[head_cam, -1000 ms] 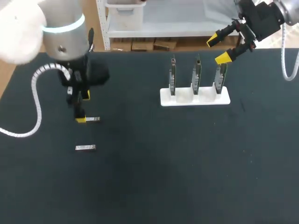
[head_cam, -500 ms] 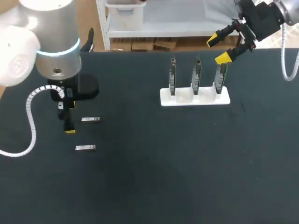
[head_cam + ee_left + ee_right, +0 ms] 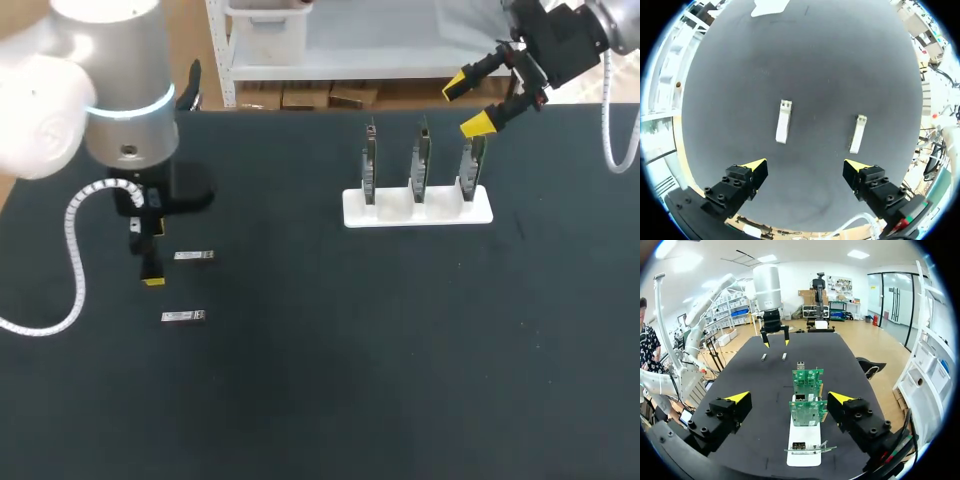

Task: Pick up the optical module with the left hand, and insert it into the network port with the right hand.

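In the left wrist view, my left gripper is spread wide and empty. One optical module and a second optical module lie flat ahead of its tips. From overhead both tips show, one only partly, seemingly just beside them. My right gripper gapes empty near the white stand.

The left arm is fat, round and silver-grey, with a glowing pale blue ring around it. A curly white cable hangs from it. The left hand and the right hand are black blocks with small round screws and pointy yellow tips.
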Robot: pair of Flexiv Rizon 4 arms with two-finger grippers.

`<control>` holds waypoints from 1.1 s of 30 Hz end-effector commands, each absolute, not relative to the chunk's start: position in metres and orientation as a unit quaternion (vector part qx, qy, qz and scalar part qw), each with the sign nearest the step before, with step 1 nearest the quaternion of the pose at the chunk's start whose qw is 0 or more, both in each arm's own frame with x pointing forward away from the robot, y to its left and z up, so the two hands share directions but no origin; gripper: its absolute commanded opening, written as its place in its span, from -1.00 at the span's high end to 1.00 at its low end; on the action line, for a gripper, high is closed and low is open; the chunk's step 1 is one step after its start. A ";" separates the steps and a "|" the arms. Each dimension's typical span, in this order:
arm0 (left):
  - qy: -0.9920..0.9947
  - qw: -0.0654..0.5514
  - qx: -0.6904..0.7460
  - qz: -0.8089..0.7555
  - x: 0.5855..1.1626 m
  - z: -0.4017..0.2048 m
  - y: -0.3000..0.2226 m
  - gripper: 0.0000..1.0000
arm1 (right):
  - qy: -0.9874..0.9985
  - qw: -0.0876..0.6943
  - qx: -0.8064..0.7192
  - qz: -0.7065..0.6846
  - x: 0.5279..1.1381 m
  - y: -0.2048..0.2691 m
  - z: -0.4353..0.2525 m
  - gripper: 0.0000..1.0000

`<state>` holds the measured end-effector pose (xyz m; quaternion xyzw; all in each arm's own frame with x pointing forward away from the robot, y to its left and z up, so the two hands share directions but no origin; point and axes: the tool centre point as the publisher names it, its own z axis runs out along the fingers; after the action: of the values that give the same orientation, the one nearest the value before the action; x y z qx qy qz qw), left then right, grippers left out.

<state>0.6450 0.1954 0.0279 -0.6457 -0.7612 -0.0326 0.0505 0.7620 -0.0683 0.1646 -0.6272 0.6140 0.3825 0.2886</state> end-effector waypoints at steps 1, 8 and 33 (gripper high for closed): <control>-0.760 0.077 -0.644 -0.037 0.656 0.023 0.184 -1.00 | 0.614 0.289 -0.627 0.382 0.762 -0.068 0.165 -1.00; -0.757 0.073 -0.648 -0.025 0.659 0.019 0.177 -1.00 | 0.614 0.289 -0.627 0.382 0.762 -0.068 0.165 -1.00; -0.766 0.087 -0.637 -0.008 0.666 0.000 0.180 -1.00 | 0.614 0.289 -0.627 0.382 0.762 -0.068 0.165 -1.00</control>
<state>0.6609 0.1792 0.0024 -0.6362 -0.7669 -0.0115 0.0835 0.7620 -0.0684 0.1646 -0.6271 0.6141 0.3825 0.2887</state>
